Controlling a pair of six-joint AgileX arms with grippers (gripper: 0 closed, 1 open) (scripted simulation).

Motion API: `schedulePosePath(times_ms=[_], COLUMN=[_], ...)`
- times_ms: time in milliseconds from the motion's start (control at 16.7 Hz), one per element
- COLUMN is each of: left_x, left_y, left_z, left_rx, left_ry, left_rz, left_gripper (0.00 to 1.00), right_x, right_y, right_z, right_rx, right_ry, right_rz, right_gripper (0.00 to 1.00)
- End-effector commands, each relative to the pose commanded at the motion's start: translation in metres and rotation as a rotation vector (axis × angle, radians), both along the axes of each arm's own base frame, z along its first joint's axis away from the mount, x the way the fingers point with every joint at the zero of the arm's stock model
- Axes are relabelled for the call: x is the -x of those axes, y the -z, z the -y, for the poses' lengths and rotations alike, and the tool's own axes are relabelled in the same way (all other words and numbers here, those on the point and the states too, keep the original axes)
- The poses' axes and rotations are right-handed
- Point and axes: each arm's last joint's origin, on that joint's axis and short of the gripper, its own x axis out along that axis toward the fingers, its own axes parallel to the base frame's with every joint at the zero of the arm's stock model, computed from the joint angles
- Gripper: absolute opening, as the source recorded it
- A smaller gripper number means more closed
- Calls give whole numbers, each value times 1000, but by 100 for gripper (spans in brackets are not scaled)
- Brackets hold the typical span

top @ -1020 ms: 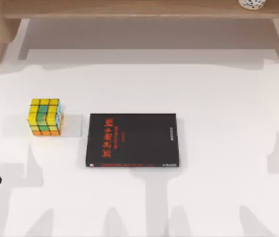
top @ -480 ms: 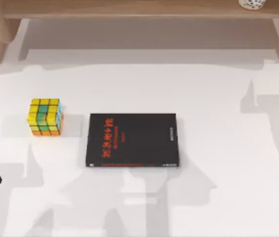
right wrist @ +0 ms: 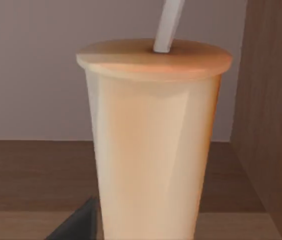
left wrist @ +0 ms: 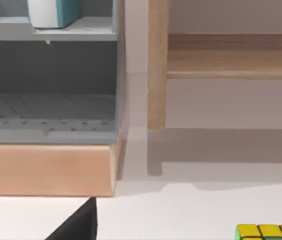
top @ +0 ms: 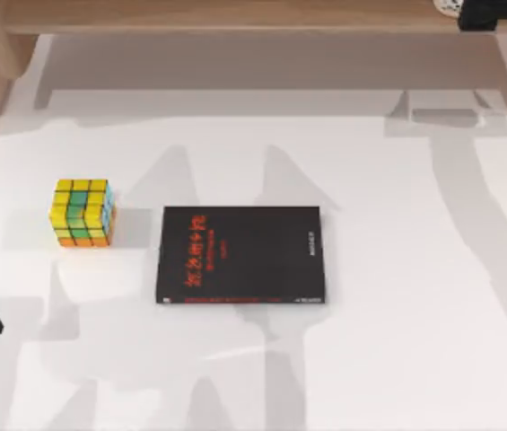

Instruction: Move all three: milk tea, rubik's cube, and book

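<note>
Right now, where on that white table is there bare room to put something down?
The table's whole right side beyond the book is bare, as is the strip between the book and the wooden shelf. It is tighter on the left, where the rubik's cube sits close beside the book.

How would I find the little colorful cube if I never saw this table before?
Start at the big black book with red characters lying flat in the middle of the white table. Look just to its left in the top view: the rubik's cube sits there, apart from the book. It is small, blocky and checkered in yellow, green and orange squares.
</note>
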Motion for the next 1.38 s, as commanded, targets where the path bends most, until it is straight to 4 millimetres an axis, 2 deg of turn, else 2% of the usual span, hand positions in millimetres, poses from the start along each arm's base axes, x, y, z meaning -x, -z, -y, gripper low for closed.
schedulePosePath(times_ms=[120, 300, 780, 900, 1200, 1380], left_x=[0, 0, 0, 0, 0, 0], left_y=[0, 0, 0, 0, 0, 0], left_z=[0, 0, 0, 0, 0, 0], left_rx=[0, 0, 0, 0, 0, 0], left_ry=[0, 0, 0, 0, 0, 0], left_rz=[0, 0, 0, 0, 0, 0], left_gripper=[100, 100, 100, 100, 100, 100], right_x=[-19, -35, -41, -53, -99, -116], right_y=[12, 24, 27, 26, 25, 25], right_z=[-10, -20, -20, -22, -23, -21], right_rx=[0, -1, -1, -1, -2, -2], right_ry=[0, -2, 0, -2, -3, -3], right_rz=[-1, 1, -1, 0, 5, 3], right_gripper=[100, 100, 100, 100, 100, 100])
